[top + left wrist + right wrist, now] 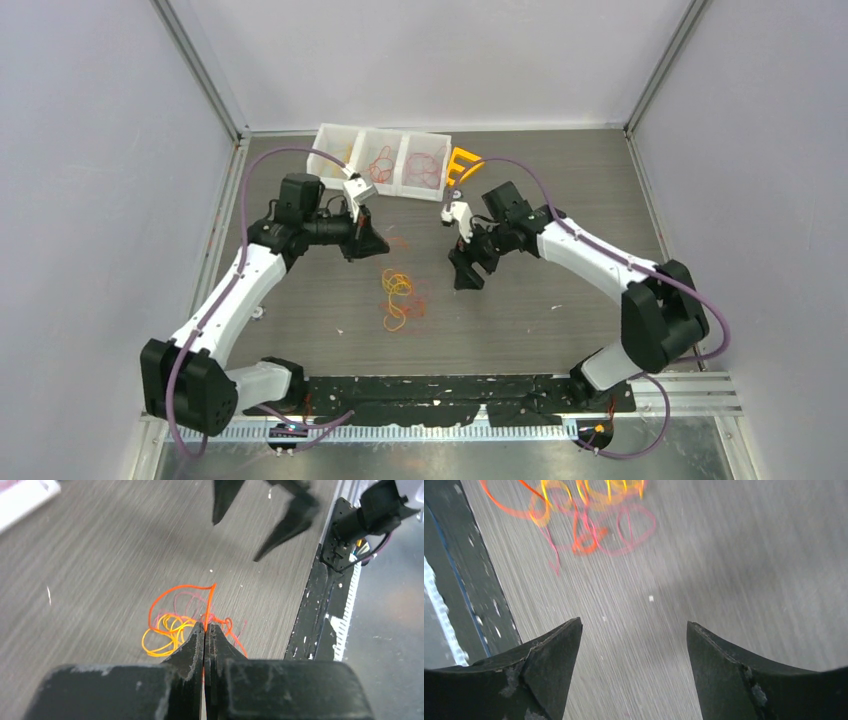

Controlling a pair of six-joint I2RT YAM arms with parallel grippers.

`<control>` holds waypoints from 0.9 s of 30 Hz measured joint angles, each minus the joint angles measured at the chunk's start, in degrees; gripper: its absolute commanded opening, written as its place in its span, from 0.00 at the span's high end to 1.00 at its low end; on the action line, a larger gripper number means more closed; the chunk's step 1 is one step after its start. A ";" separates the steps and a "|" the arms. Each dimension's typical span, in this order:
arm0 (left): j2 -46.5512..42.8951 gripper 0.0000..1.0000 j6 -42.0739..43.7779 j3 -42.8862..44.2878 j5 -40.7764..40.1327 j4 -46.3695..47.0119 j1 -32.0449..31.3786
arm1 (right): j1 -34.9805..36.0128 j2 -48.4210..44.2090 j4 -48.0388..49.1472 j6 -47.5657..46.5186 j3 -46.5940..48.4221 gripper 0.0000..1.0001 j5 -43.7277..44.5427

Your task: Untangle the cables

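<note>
cables (pixel 398 297) lie clumped on the table (pixel 560 330).

left arm (pixel 235 290), right arm (pixel 590 250): white links, black joints | purple cables (pixel 262 160) | left claw (pixel 205 626), right claw (pixel 634 627): black, scuffed

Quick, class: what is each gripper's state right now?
Left gripper: closed at the cables; holding a strand cannot be told.
Right gripper: open, empty.
</note>
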 measured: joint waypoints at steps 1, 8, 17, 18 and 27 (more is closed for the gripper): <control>0.68 1.00 -0.81 -0.50 -0.11 0.39 0.63 | 1.20 -1.77 2.29 2.97 -0.02 0.18 0.48; 4.57 1.00 -11.08 -1.60 1.36 6.34 7.72 | 8.41 -1.05 17.31 17.94 -0.15 0.18 3.96; 6.32 1.00 -17.31 -1.86 5.03 10.95 11.10 | 12.90 15.15 24.72 27.96 4.20 0.18 8.57; 6.29 1.00 -17.75 -1.86 5.18 11.30 11.21 | 13.18 15.96 25.55 28.81 4.20 0.18 8.66; 6.36 1.00 -21.09 -2.21 5.75 13.99 12.98 | 16.50 20.92 33.86 33.77 4.90 0.45 11.89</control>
